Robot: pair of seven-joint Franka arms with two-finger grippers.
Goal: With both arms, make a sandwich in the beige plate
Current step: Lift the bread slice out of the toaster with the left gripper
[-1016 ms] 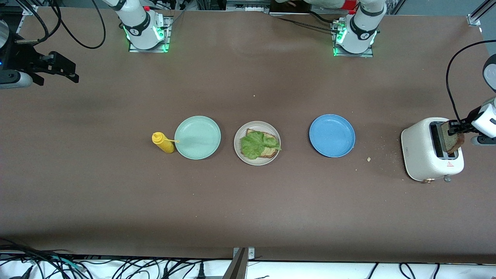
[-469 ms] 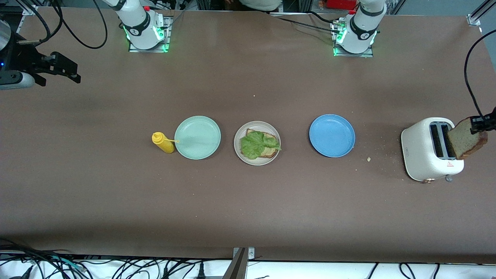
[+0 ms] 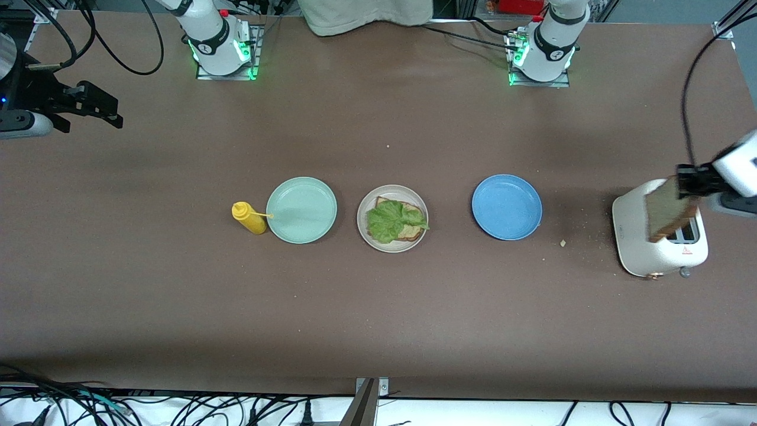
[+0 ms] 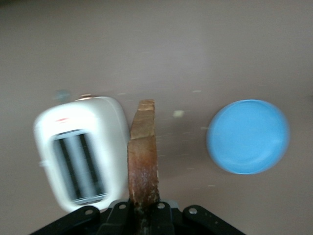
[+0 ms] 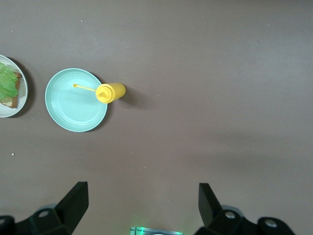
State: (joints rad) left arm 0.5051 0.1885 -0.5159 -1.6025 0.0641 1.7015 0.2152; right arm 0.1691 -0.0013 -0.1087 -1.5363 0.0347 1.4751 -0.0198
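The beige plate [image 3: 391, 191] lies mid-table with one bread slice [image 3: 415, 232] on it and a green lettuce leaf [image 3: 390, 220] on top of that slice. My left gripper [image 3: 689, 180] is shut on a second bread slice [image 3: 667, 210], which hangs on edge over the white toaster [image 3: 634, 236]. In the left wrist view the slice [image 4: 143, 154] runs out from the gripper [image 4: 143, 218], with the toaster [image 4: 110, 142] beside it. My right gripper [image 3: 115, 112] waits open over the right arm's end of the table; its wrist view shows the gripper [image 5: 144, 205] empty and the lettuce [image 5: 7, 82] at the frame edge.
A blue plate [image 3: 507, 207] lies between the beige plate and the toaster. A mint-green plate [image 3: 301, 210] with a yellow squeeze bottle [image 3: 249, 218] beside it lies toward the right arm's end. Crumbs [image 3: 562, 242] lie near the toaster.
My left gripper has lifted the bread slice out of the toaster slot and swung it over the toaster toward the blue plate. The right arm has stayed put.
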